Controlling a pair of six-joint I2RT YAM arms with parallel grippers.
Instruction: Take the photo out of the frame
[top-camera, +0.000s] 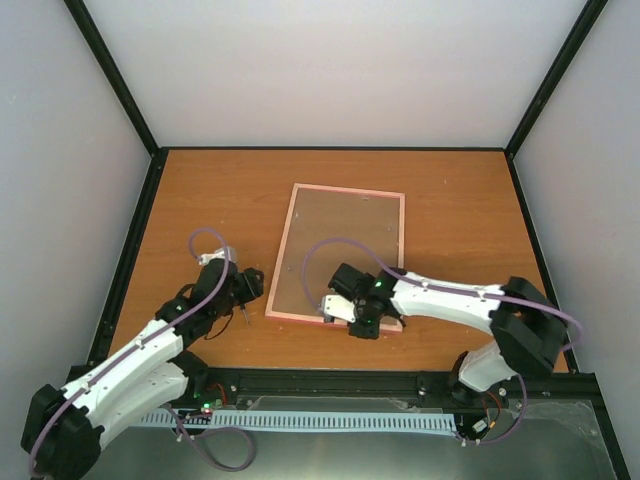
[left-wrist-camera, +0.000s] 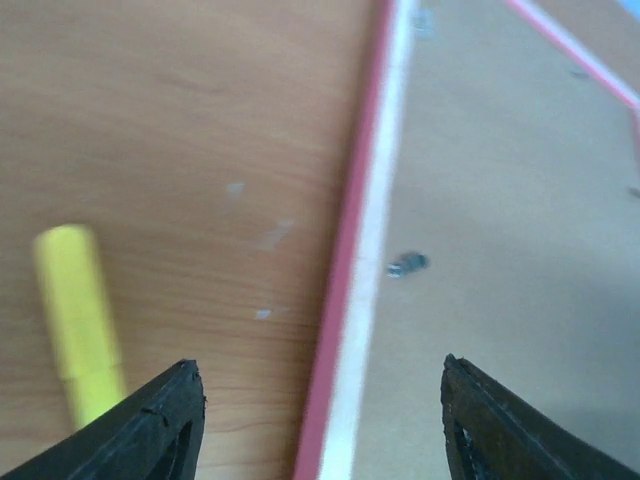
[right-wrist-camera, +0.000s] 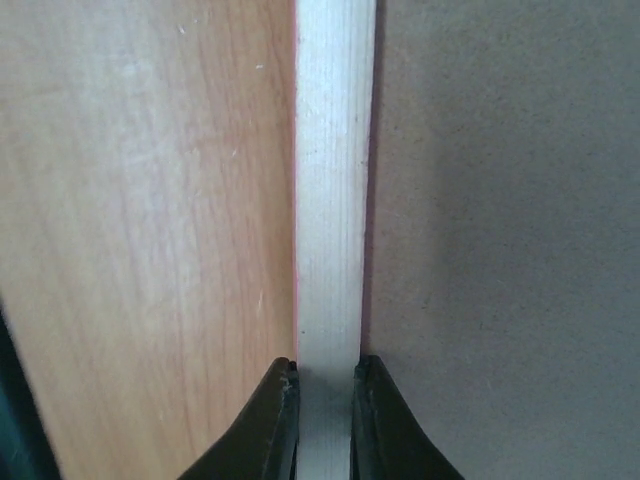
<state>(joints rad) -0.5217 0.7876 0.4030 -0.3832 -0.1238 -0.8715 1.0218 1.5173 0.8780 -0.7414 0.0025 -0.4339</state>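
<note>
1. Since the frame (top-camera: 345, 188) lies face down on the table (top-camera: 200, 190), only its brown board (top-camera: 345, 215) and pale rails show. The photo is hidden, presumably under that board.
2. Right gripper (right-wrist-camera: 325, 400) is closed tight on the near rail (right-wrist-camera: 335, 200), one finger on each side of it.
3. Left gripper (left-wrist-camera: 320, 420) stands wide open and holds nothing. It hovers over the frame's left rail by the near left corner, with a yellow screwdriver (left-wrist-camera: 75, 310) lying on the table beside it.
4. Judging by its thin rails, the frame is probably light and stiff. A pinch on a rail should steady or tilt it, though so narrow a rail may twist out of the fingers.
5. The board looks thin and likely flexes. A small metal tab (left-wrist-camera: 407, 264) seems to pin it down and probably needs turning before the board will lift.
6. The photo, being paper, should be light, limp and easy to crease. It is best taken by an edge or corner once the board is off.
</note>
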